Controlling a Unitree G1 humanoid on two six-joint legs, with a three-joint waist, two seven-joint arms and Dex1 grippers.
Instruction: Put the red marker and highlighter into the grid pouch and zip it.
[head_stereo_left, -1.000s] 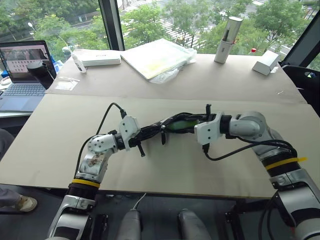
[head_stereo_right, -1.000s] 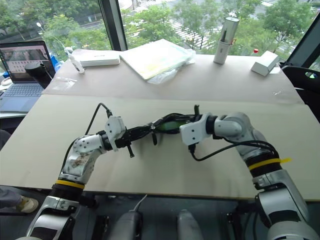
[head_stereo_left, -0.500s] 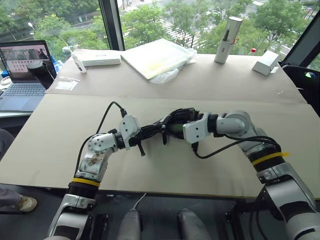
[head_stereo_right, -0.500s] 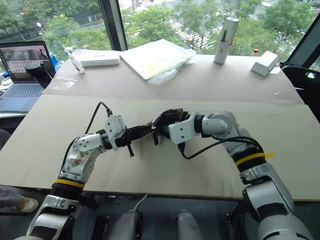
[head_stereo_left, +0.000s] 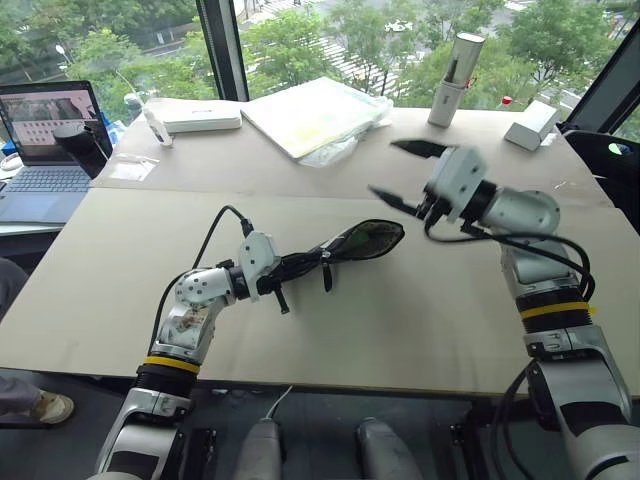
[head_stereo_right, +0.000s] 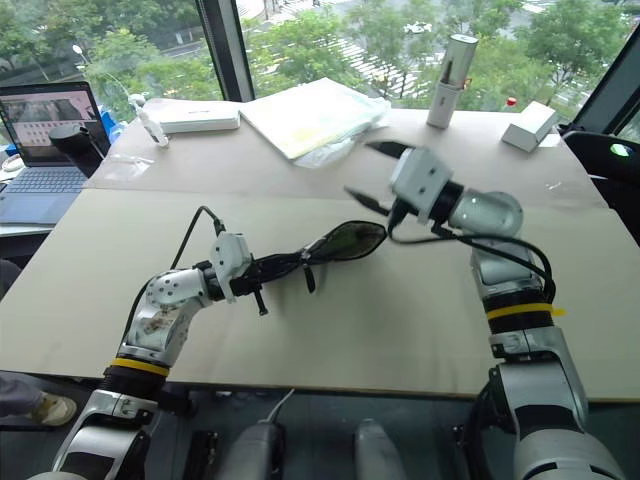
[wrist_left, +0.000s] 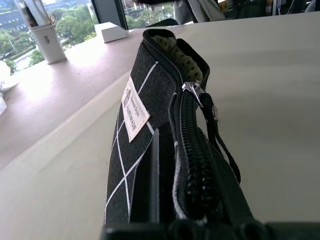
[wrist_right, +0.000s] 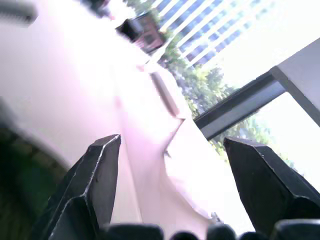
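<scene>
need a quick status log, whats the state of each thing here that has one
grid pouch: held off the table, mouth gaping, zip partly undone
left gripper: shut on the pouch's end
right gripper: open, empty, raised clear of the pouch
laptop: lid up, screen lit

Tan tabletop (head_stereo_left: 420, 320) in two sections, seam running across. Far section carries a flat white box (head_stereo_left: 200, 118), bagged papers (head_stereo_left: 315, 115), upright white cylinder (head_stereo_left: 455, 80), small white block (head_stereo_left: 530, 125); laptop on a separate surface to the left. Full-height windows behind with dark mullion (head_stereo_left: 222, 50), trees outside, daylight.
</scene>
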